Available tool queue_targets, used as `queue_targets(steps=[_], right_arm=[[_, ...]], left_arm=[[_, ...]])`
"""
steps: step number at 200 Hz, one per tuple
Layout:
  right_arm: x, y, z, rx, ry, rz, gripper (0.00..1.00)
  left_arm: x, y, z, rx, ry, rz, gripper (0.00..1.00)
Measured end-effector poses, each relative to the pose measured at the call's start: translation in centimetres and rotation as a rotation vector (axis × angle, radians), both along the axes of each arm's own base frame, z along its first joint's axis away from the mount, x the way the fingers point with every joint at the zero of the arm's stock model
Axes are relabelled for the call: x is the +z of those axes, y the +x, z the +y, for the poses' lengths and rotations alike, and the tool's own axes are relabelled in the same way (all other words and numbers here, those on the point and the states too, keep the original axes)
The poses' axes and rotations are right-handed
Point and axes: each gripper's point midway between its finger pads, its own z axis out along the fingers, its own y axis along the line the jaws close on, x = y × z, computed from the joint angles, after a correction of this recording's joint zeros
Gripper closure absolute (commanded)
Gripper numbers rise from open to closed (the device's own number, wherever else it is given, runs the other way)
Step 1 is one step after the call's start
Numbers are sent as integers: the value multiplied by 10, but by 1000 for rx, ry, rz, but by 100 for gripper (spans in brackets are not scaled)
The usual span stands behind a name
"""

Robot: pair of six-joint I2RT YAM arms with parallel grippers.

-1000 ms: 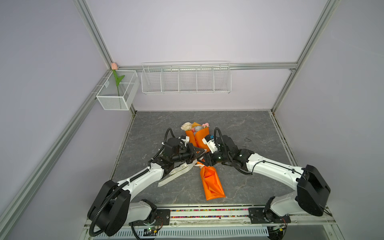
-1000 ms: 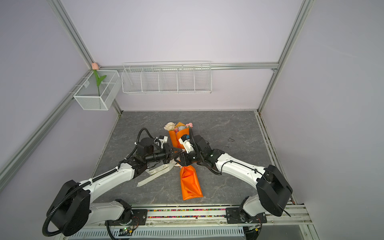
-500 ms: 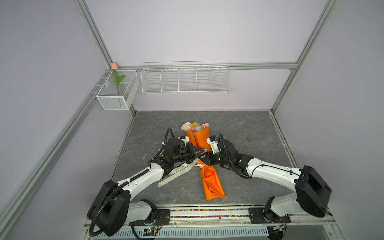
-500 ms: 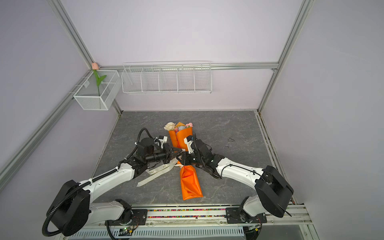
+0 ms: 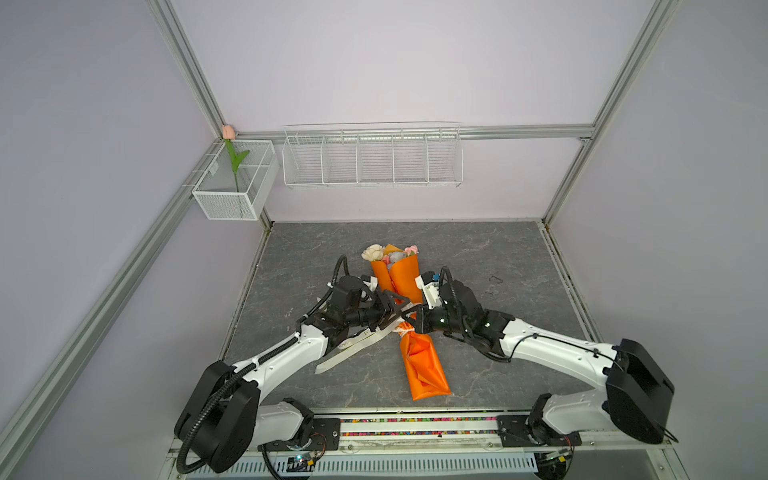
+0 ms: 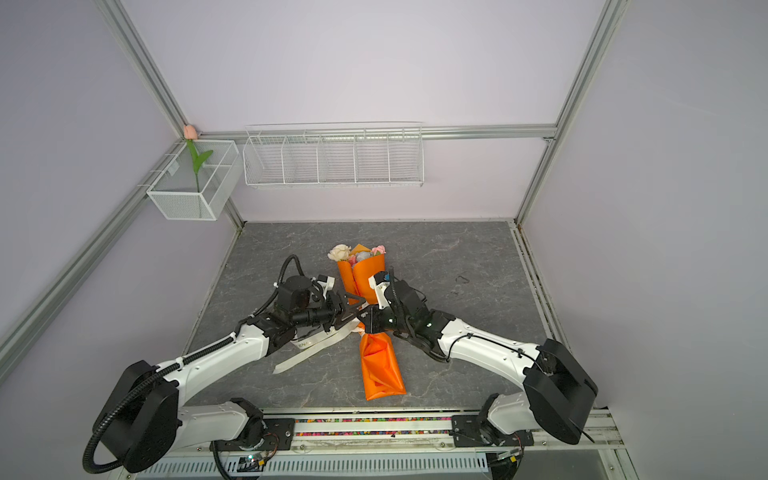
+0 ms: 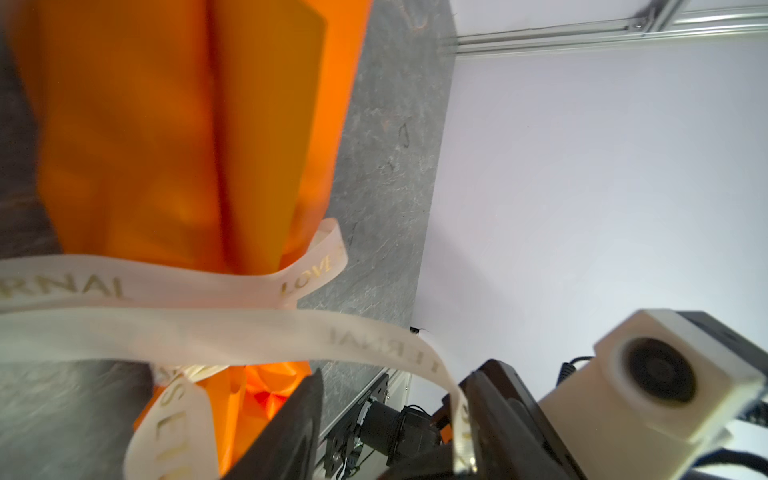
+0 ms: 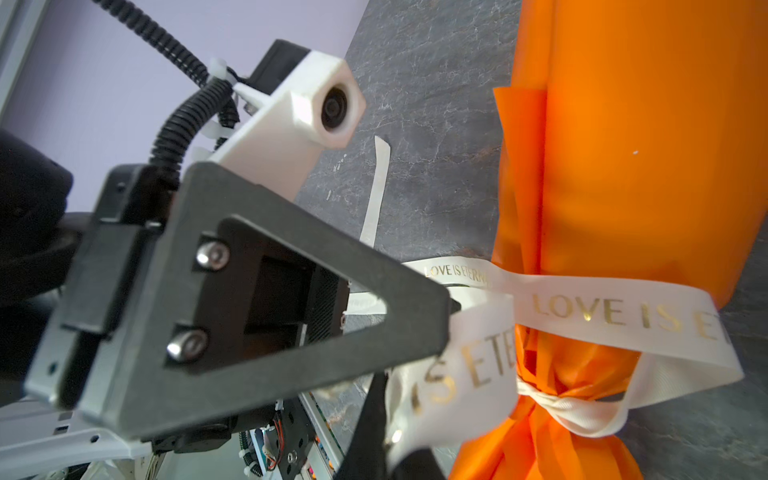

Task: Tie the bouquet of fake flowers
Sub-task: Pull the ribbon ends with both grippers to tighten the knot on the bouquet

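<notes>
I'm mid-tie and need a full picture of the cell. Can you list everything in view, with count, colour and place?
bouquet: 1, orange paper with cream, pink and pale blue flower heads, lying mid-table, heads toward the back wall
ribbon: 1, cream with gold lettering, knotted round the bouquet's narrow waist, tail lying on the table toward the left arm
tulip: 1, pink with a green leaf, standing in the mesh box
mesh box: 1, white, hung on the left wall rail
wire rack: 1, white, on the back wall
table: 1, grey, marbled
left hand: 1, black, open, beside the knot
right hand: 1, black, shut on the ribbon by the knot
</notes>
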Motion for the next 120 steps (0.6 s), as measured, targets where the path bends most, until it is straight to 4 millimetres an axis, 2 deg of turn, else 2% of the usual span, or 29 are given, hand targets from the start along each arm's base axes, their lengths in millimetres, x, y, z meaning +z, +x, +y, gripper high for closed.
queue_targets(steps=[26, 68, 95, 120], right_arm=[[-1, -4, 1, 32, -13, -7, 93], [-3, -4, 2, 50, -33, -4, 93], [4, -3, 6, 62, -17, -15, 93], [4, -3, 6, 64, -18, -17, 93]], left_arm=[[-14, 0, 27, 12, 164, -38, 29], [-40, 6, 76, 11, 497, -140, 27], [-64, 6, 80, -137, 642, -149, 33], [-81, 15, 77, -264, 727, -187, 34]])
